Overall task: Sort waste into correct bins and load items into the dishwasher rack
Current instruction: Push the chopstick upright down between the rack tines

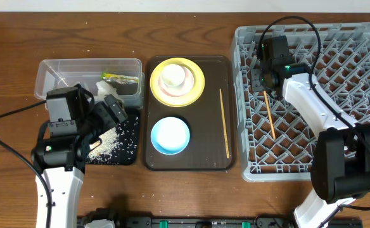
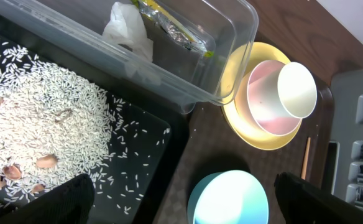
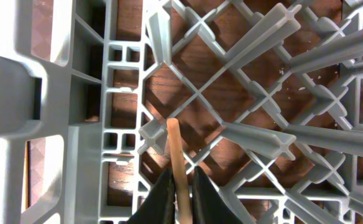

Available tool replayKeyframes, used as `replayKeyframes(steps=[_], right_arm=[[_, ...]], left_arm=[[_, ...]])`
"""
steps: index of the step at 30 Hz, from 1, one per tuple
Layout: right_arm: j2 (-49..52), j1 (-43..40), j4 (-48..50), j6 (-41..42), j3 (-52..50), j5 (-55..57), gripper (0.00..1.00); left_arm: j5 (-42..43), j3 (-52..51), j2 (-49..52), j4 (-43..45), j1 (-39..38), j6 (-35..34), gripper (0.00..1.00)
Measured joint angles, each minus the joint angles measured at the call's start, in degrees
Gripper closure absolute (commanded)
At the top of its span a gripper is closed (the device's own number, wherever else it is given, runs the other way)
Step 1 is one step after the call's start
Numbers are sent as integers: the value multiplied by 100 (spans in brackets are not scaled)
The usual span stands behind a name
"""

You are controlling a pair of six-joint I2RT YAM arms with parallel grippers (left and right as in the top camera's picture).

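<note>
My right gripper point(image 1: 265, 82) is shut on one wooden chopstick point(image 1: 269, 115) over the grey dishwasher rack point(image 1: 369, 38). The right wrist view shows the stick point(image 3: 175, 146) pinched between the fingers point(image 3: 180, 190), its tip among the pegs. The second chopstick point(image 1: 223, 123) lies on the brown tray. The white cup point(image 1: 173, 76) sits on the yellow plate point(image 1: 196, 90); the blue bowl point(image 1: 170, 135) is nearer. My left gripper point(image 2: 184, 198) is open and empty above the black tray point(image 1: 132, 128) holding rice point(image 2: 38, 118). The tissue point(image 2: 128, 31) and wrapper point(image 2: 175, 28) lie in the clear tub point(image 1: 49, 68).
The dark brown serving tray point(image 1: 188, 164) lies between the bins and the rack. A pink bowl point(image 2: 262, 102) sits under the cup on the plate. Cables trail from both arms. Bare wooden table lies along the front edge.
</note>
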Motion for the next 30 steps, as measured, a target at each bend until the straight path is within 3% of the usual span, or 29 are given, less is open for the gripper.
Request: replayKeyframes(steps=[14, 30], right_arm=[[-4, -70, -81, -94, 50, 35, 99], [-50, -247, -629, -109, 1091, -13, 99]], left_arm=[[0, 0, 0, -2, 0, 0, 5], [0, 0, 0, -2, 0, 0, 5]])
